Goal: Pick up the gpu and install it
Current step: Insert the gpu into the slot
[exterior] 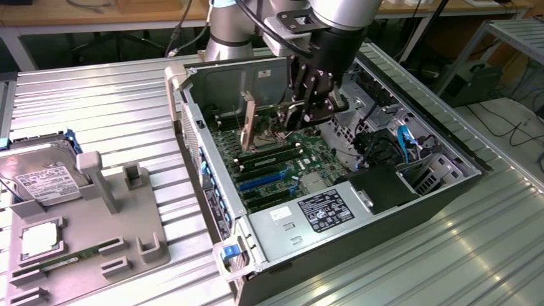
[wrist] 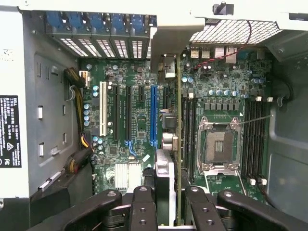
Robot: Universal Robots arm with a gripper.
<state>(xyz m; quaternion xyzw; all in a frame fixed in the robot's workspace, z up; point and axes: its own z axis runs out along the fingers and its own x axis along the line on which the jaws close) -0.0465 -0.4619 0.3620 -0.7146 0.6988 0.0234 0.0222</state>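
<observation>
An open computer case [exterior: 204, 159] lies on its side on the metal table. Inside it, above the motherboard [exterior: 281, 172], my gripper [exterior: 304, 116] reaches down. It is shut on the gpu [wrist: 166, 178]. In the wrist view the card appears edge-on between the two black fingers [wrist: 143, 204], and its silvery bracket [wrist: 166, 65] points toward the case's rear wall with the blue slot clips [wrist: 96, 21]. The card hangs over the strip between the blue expansion slot [wrist: 153, 115] and the memory slots [wrist: 186, 130]. In the exterior view the gpu [exterior: 248, 124] stands upright beside the gripper.
The empty processor socket [wrist: 216, 144] lies beside the memory slots. The power supply [exterior: 332, 210] and cable bundles [exterior: 383, 150] fill the case's other end. At the exterior view's left, a grey fixture [exterior: 127, 236] holds a hard drive [exterior: 38, 175] and a green memory stick [exterior: 72, 261].
</observation>
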